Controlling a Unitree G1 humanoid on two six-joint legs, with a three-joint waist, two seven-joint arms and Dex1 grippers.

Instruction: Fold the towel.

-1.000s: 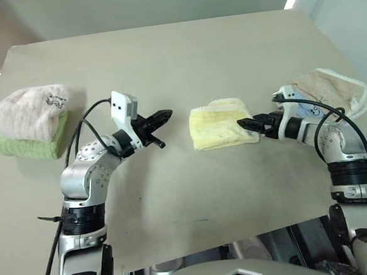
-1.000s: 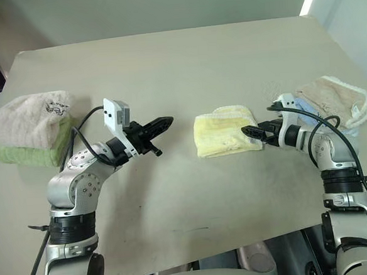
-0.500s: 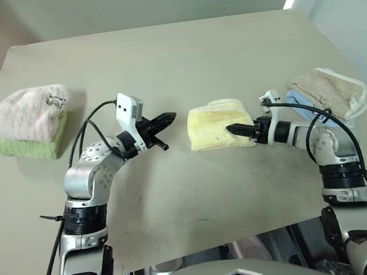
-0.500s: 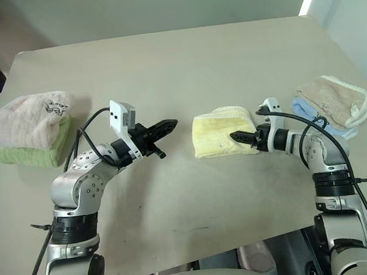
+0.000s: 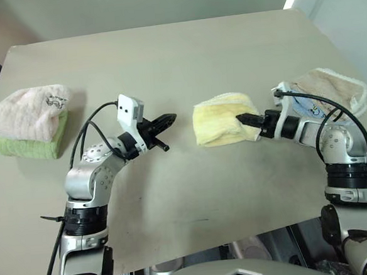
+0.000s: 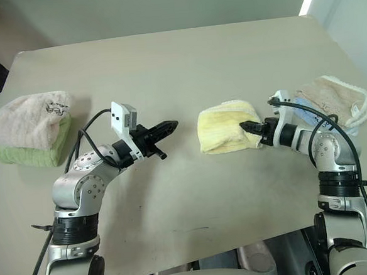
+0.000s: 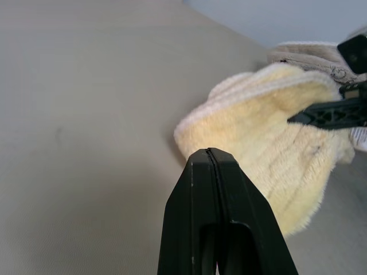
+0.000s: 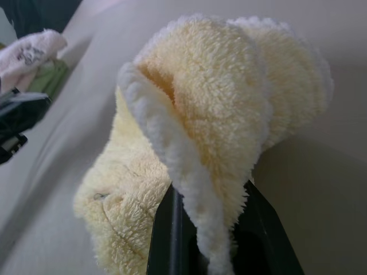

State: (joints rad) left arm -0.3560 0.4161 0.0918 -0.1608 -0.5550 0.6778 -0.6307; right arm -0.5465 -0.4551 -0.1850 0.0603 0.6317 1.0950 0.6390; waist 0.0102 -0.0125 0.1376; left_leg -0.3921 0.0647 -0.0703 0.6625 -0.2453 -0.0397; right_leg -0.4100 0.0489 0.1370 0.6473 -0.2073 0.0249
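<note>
Black fingers of the right gripper (image 6: 244, 127), wide apart a second ago, have now pinched the yellow towel (image 6: 224, 130) mid-table and lifted its edge, probably for another fold, while the one left gripper (image 6: 169, 125) stays clenched, empty, among five towels in all.

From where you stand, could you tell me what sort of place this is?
Probably an indoor lab bench set up for towel folding. A plain beige table holds a pale yellow towel, a folded pink towel stacked on a green one, and a tan towel lying over a blue one.
</note>
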